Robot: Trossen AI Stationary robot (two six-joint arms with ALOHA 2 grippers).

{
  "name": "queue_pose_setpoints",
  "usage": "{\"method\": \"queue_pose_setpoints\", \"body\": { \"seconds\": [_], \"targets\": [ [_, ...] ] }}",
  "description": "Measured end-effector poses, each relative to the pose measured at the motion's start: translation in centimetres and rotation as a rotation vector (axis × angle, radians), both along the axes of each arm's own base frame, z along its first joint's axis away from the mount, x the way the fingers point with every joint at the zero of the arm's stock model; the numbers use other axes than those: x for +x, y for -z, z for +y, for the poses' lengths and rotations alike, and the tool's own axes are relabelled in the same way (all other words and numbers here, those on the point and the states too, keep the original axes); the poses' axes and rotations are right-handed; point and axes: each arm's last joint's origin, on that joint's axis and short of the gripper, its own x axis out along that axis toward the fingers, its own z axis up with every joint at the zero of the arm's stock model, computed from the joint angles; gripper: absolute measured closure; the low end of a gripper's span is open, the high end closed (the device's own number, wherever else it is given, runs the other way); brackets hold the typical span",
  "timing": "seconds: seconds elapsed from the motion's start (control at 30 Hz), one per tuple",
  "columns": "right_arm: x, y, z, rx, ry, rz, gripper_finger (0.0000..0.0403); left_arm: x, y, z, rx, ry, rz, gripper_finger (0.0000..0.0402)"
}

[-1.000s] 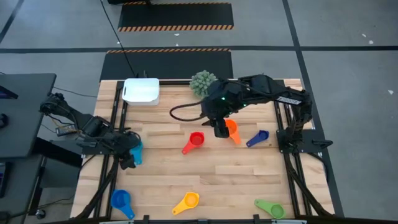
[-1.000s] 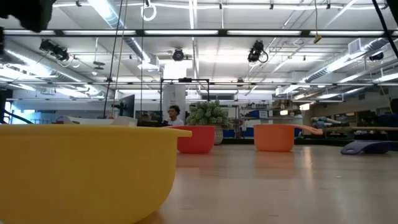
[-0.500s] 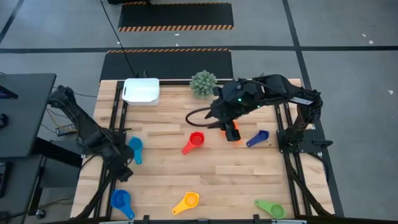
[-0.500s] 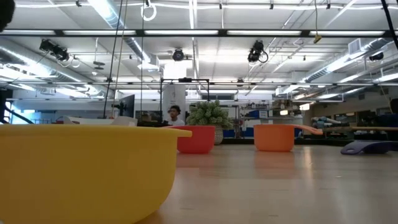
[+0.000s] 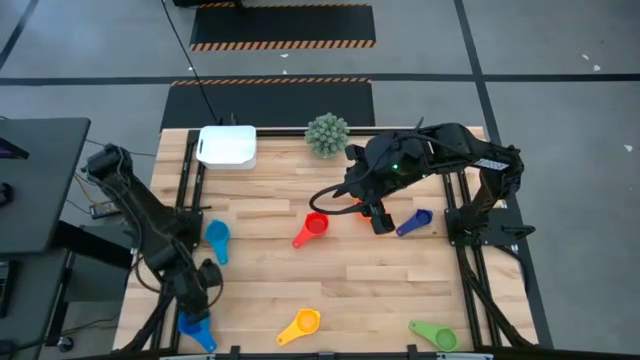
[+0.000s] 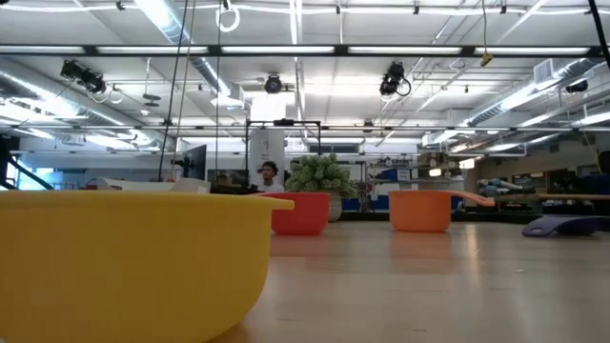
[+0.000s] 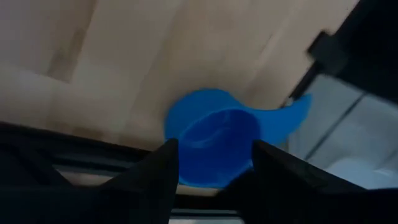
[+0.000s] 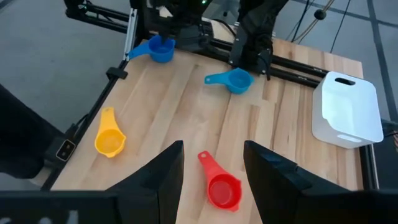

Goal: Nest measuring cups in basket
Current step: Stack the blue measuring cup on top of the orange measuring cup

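On my table (image 5: 350, 270) the white basket (image 5: 227, 146) sits well away from both tools. My left tool (image 7: 214, 163) hangs over the blue cup (image 7: 217, 146), fingers apart either side of it. My right tool (image 8: 213, 163) is part open and empty above the orange cup (image 6: 420, 210), the red cup (image 8: 221, 184) just ahead.

No text, label, brand, number or sign can be read anywhere in these views, neither on the measuring cups, the basket nor the arms.
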Motion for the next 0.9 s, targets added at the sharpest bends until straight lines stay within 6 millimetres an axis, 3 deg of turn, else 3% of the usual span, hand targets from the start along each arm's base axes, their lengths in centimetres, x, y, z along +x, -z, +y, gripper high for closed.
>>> {"method": "queue_pose_setpoints", "body": {
  "seconds": [0.2, 0.57, 0.9],
  "targets": [
    [0.0, 0.0, 0.0, 0.0, 0.0, 0.0, 0.0229, 0.1, 1.4, -0.6, 0.068, 0.142, -0.02, 0.0196],
    [0.0, 0.0, 0.0, 0.008, 0.006, 0.002, 0.0229, 0.5, 3.4, -1.1, 0.166, 0.221, 0.0, 0.0196],
    [0.0, 0.0, 0.0, 0.007, 0.005, -0.004, 0.0229, 0.6, 2.8, -1.3, 0.068, 0.172, 0.05, 0.0196]
  ]
}}
